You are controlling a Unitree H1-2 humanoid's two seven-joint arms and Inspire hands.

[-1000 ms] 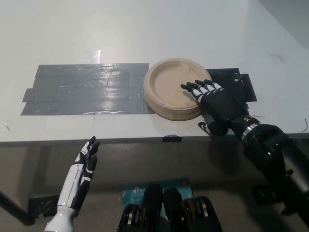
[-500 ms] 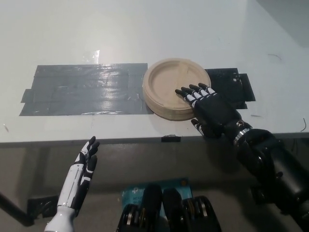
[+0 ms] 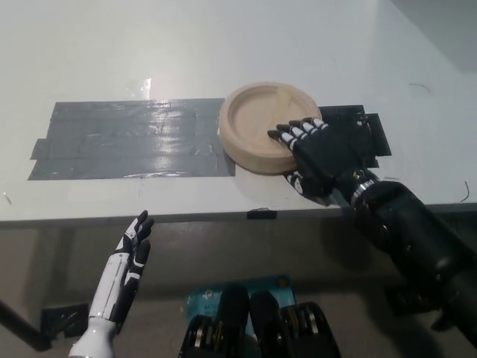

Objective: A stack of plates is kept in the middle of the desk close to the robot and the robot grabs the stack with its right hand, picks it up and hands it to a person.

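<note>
The tan round stack of paper-like plates (image 3: 261, 127) is sitting on the white smooth desk (image 3: 223, 45), near its front edge, overlapping the right end of the wide patch of grey glossy tape (image 3: 130, 138) stuck flat on the desk. The stack is showing a raised rim and a shallow flat well; nothing is lying in it. The stack's near-right rim is lying under the fingers (image 3: 298, 133) of the black right hand (image 3: 324, 153): the fingers, with white segments, are reaching over the rim onto the top plate, spread a little and curling down, while the thumb is sitting low at the stack's front-right side, by the desk surface. The hand is gripping the stack by its rim. The stack's base appears to be on the desk.

Right of the stack, a darker black tape patch (image 3: 365, 134) is lying flat on the desk, partly covered by the right hand's back. The black right arm is coming in from below the desk edge to the right of the stack.

The white left hand (image 3: 130, 250) is held well in front and left of the stack, in the air just off the desk's front edge, fingers straight and close together, holding nothing.
</note>
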